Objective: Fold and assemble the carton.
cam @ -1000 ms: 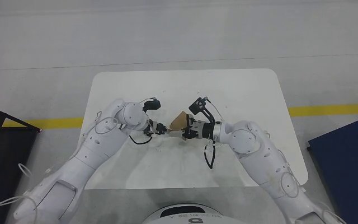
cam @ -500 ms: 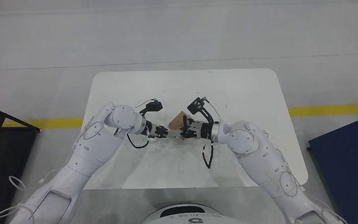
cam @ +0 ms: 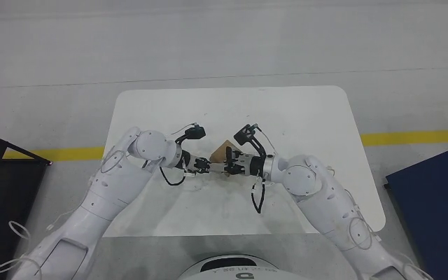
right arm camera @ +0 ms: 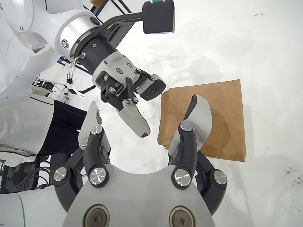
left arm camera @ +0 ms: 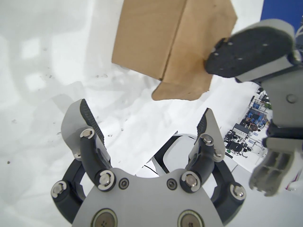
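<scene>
Nearest, the left gripper [left arm camera: 145, 107] hangs wide and empty just short of the brown carton [left arm camera: 175, 36], probably lined up to catch its loose end flap. Opposite, the right gripper [right arm camera: 144, 101], also spread, lays one finger [right arm camera: 201, 112] against a panel, seemingly to brace it. Beyond, the carton sits on the white table [cam: 301, 119] between both arms; its far end and inside are hidden.

Bright, even light nearly washes out the white worktop [cam: 308, 112]; the carton [left arm camera: 151, 24] casts a faint, soft shadow.
</scene>
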Robot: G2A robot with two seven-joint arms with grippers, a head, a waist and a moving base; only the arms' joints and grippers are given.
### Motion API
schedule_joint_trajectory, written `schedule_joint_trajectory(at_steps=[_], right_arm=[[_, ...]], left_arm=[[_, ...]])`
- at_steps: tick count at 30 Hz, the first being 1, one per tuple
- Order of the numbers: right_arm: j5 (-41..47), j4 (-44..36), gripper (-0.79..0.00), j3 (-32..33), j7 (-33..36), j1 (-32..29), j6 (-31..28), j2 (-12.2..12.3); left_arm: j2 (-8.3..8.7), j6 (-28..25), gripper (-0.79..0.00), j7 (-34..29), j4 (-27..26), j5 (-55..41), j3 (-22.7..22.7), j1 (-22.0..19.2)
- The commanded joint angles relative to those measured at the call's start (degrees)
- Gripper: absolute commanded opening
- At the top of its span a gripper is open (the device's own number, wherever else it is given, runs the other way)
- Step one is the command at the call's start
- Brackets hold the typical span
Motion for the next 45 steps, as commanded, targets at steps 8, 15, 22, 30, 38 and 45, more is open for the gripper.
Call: schedule_joint_trajectory(at_steps=[8, 15, 22, 30, 38, 45], right_arm=[[0.14, -0.29, -0.105, -1.42, -0.15, 1.04, 0.63, -0.15], [0.20, 0.20, -0.077, -2.71, -0.26, 2.10, 1.10, -0.35], [-4.30, -2.25, 0.000, 2.25, -13.05, -1.49, 6.71, 0.14], [-9.64, -3.26, -0.003, 3.95, -16.34, -5.24, 19.94, 0.20], [-7.44, 0.68, -0.083, 2.24, -10.71, -2.09, 21.64, -0.39], [-3.93, 3.72, -0.194, 1.42, -6.85, 0.39, 20.21, -0.79]], left_arm=[[-0.02, 2.31, 0.000, -0.14, 1.77, 3.31, 1.75, -1.11], [-1.14, 4.54, 0.000, 1.37, 5.37, 1.49, 3.98, -3.94], [-1.80, 4.41, 0.000, 1.13, 8.00, 1.48, 5.75, -6.17], [-2.37, 4.35, 0.000, 1.73, 9.76, 1.34, 7.00, -7.76], [-2.73, 4.85, 0.000, 1.62, 10.55, 1.91, 7.97, -9.01], [-2.74, 5.15, 0.000, 1.45, 11.16, 2.20, 7.92, -9.65]])
